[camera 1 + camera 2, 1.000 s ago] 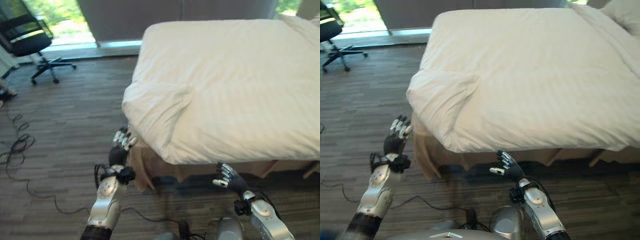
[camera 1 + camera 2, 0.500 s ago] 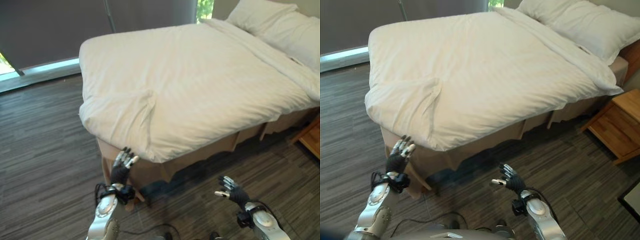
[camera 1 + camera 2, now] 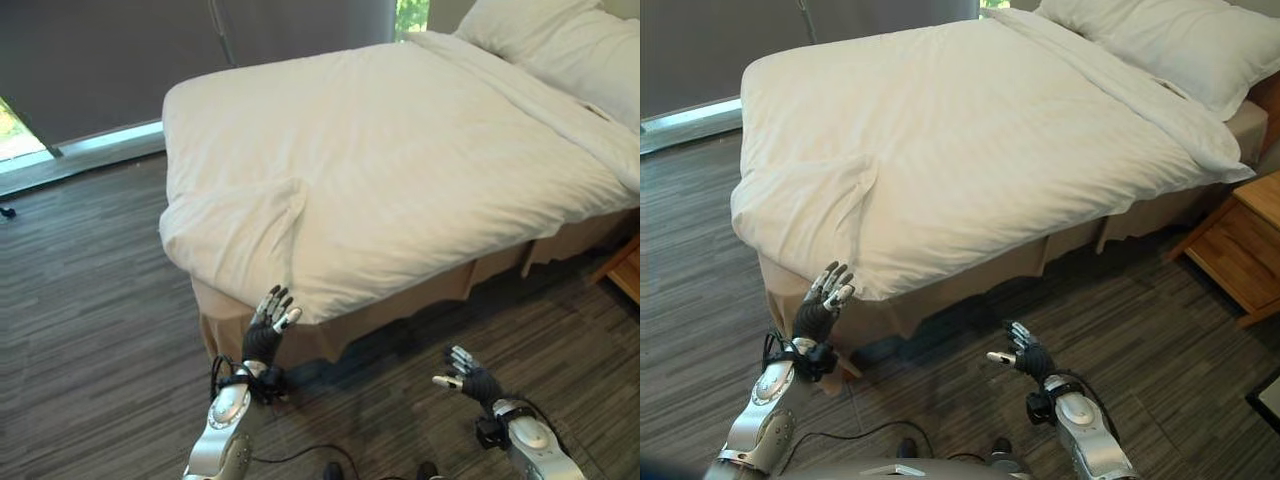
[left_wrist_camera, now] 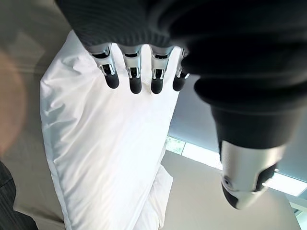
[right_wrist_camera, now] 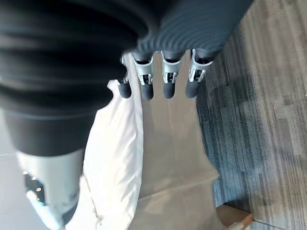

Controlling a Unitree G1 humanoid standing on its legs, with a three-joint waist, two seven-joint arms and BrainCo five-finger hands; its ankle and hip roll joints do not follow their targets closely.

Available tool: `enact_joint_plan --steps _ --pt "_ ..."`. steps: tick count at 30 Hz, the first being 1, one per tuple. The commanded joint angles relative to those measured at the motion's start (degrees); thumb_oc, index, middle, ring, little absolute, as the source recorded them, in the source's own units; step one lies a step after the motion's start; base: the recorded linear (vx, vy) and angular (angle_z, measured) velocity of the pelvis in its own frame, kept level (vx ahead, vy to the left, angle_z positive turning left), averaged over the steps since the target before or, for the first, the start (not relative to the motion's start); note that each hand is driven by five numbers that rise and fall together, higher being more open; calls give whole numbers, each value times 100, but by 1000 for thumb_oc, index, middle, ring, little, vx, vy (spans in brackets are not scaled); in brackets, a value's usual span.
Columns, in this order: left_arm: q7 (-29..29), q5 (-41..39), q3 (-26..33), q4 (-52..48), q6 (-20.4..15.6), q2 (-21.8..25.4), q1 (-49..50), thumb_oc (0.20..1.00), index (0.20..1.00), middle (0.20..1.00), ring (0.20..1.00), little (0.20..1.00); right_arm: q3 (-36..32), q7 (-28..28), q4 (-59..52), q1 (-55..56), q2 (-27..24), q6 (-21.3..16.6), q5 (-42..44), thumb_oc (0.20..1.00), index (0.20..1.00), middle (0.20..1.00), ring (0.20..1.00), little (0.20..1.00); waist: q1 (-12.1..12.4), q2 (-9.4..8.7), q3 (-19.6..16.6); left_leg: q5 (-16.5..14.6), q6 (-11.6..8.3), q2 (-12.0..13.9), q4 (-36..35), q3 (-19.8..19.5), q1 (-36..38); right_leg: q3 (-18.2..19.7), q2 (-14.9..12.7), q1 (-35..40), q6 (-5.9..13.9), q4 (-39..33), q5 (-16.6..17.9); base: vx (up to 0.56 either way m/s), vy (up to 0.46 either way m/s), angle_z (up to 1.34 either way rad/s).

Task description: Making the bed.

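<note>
A bed fills the upper part of the eye views, covered by a white duvet (image 3: 400, 150) that lies mostly smooth, with a folded, bunched corner (image 3: 235, 235) hanging over the near foot end. A beige bed skirt (image 3: 400, 305) shows beneath its edge. Two white pillows (image 3: 1150, 40) lie at the head, far right. My left hand (image 3: 265, 335) is raised just below the bunched corner, fingers straight, holding nothing. My right hand (image 3: 468, 380) hovers low over the floor in front of the bed's long side, fingers relaxed and empty.
A wooden nightstand (image 3: 1240, 250) stands at the right by the head of the bed. Dark striped carpet (image 3: 90, 300) surrounds the bed. A grey curtain and a strip of window (image 3: 90, 140) run along the far wall.
The view has turned far to the right. My left hand has moved closer to the duvet's hanging corner; the right hand has moved too, staying at the same height.
</note>
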Motion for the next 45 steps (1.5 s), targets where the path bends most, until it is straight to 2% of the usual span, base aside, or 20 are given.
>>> enact_joint_plan --steps 1,3,6,8,9,11,12,16,18,20,22,23,24,26,29,31,36,40,42,45 --pt "-24 33 116 -69 -252 26 -291 1000 1000 1000 1000 1000 130 14 -106 -325 -190 -303 7 1000 1000 1000 1000 1000 -22 -157 51 204 -111 116 463 541 -225 35 195 -90 -280 238 -354 -97 -45 5" --pt "4 20 111 -68 -309 37 -353 1000 1000 1000 1000 1000 168 2 -105 -392 -235 -331 77 1000 1000 1000 1000 1000 42 -176 266 126 -224 83 1133 281 -555 49 101 -137 -335 345 -386 -191 -22 13" --pt "67 -28 104 -43 -362 13 -455 1000 1000 1000 1000 1000 358 35 -27 -622 -360 -328 -48 1000 1000 1000 1000 1000 219 -163 433 62 -395 -123 1435 -747 -705 294 -17 -450 -368 522 -320 -112 58 8" --pt "46 -74 116 -51 -362 -6 -477 1000 1000 1000 1000 1000 379 50 -18 -669 -377 -322 -67 1000 1000 1000 1000 1000 215 -206 412 20 -401 -5 1438 -841 -723 323 -125 -514 -321 519 -250 -21 93 -46" --pt "38 -54 127 -118 -366 4 -450 1000 1000 1000 1000 1000 327 80 -109 -628 -399 -316 -33 1000 1000 1000 1000 1000 199 -271 392 28 -426 406 1510 -993 -617 405 -253 -523 -240 504 -202 11 140 -44" --pt "64 -77 102 -100 -395 7 -462 1000 1000 1000 1000 1000 269 72 -115 -607 -425 -338 29 1000 1000 1000 1000 1000 187 -227 364 248 -468 731 1379 -1379 -423 507 -305 -571 -175 532 -177 -1 296 -39" --pt "122 -101 75 -96 -435 21 -539 1000 1000 1000 1000 1000 204 45 -126 -566 -476 -362 127 1000 1000 1000 1000 1000 114 -149 303 632 -622 1128 1296 -1794 -220 625 -452 -710 -50 598 -110 -9 313 -46" --pt "153 -107 83 -79 -448 24 -624 1000 1000 1000 1000 1000 144 9 -46 -573 -522 -349 229 1000 1000 1000 1000 1000 -1 -5 261 983 -828 1547 1203 -2038 85 751 -693 -874 157 689 17 -47 384 -15" --pt "130 -100 155 -104 -453 45 -595 1000 1000 1000 1000 1000 78 -19 83 -600 -449 -310 439 1000 1000 1000 1000 1000 12 69 220 774 -988 1608 1090 -2217 283 912 -930 -1033 387 724 210 -70 539 -39" --pt "105 -105 192 -73 -456 63 -559 1000 1000 1000 1000 1000 25 -9 101 -616 -432 -300 508 1000 1000 1000 1000 1000 36 86 210 515 -964 1566 1064 -2177 304 961 -1020 -1070 467 688 331 -63 349 -1" --pt "66 -149 218 -35 -450 110 -529 1000 1000 1000 1000 1000 -52 -53 131 -568 -298 -283 596 1000 1000 1000 1000 1000 22 37 182 -273 -879 1441 903 -1796 426 1006 -1275 -1149 619 615 563 -163 521 -26" --pt "56 -68 141 93 -428 209 -596 1000 1000 1000 1000 1000 -203 -191 170 -477 -63 -299 712 1000 1000 1000 1000 1000 -17 -32 209 -744 -754 1265 584 -1483 605 1060 -1470 -1217 619 384 1074 -191 504 -25" --pt "56 -68 137 98 -431 214 -601 1000 1000 1000 1000 1000 -205 -193 171 -478 -57 -299 712 1000 1000 1000 1000 1000 -2 -41 213 -746 -750 1258 586 -1470 612 1070 -1473 -1211 619 363 1090 -226 538 -7" --pt "114 167 274 60 -377 442 -509 1000 1000 1000 1000 1000 -204 -284 117 -469 366 -348 956 1000 1000 1000 1000 1000 38 -82 306 -728 -479 959 69 -1066 789 966 -1542 -1683 619 189 1742 -284 531 1" --pt "136 286 362 69 -337 474 -478 1000 1000 1000 1000 1000 -160 -282 162 -479 436 -347 939 1000 1000 1000 1000 1000 113 -61 397 -668 -377 836 169 -928 704 620 -1583 -1780 619 322 1606 -264 399 -69" --pt "100 229 416 134 -381 603 -549 1000 1000 1000 1000 1000 31 -106 89 -419 518 -315 1168 1000 1000 1000 1000 1000 94 -51 500 -501 -180 597 306 -961 438 1229 -1310 -1537 576 1382 1112 -342 457 -25" --pt "64 409 363 173 -226 450 -434 1000 1000 1000 1000 1000 -125 -117 77 -382 286 -356 847 1000 1000 1000 1000 1000 141 86 374 -250 263 194 270 -786 181 727 -186 -1321 51 2929 -248 -178 346 -17" --pt "3 311 353 75 -212 277 -305 1000 1000 1000 1000 1000 -110 -118 125 -424 383 -372 1078 1000 1000 1000 1000 1000 287 -59 197 -222 186 33 238 -527 150 47 13 -731 -194 1882 -608 -60 55 -45" --pt "-78 319 268 124 -171 208 -226 1000 1000 1000 1000 1000 3 -74 164 -425 310 -350 1058 1000 1000 1000 1000 1000 313 -164 55 -217 116 8 279 -435 71 295 224 -397 -231 928 -557 22 -90 -33" --pt "-81 149 249 82 -150 141 -142 1000 1000 1000 1000 1000 137 2 81 -447 229 -294 1101 1000 1000 1000 1000 1000 390 -206 0 -145 58 15 237 -343 70 324 305 -276 -279 611 -455 26 -57 -28"
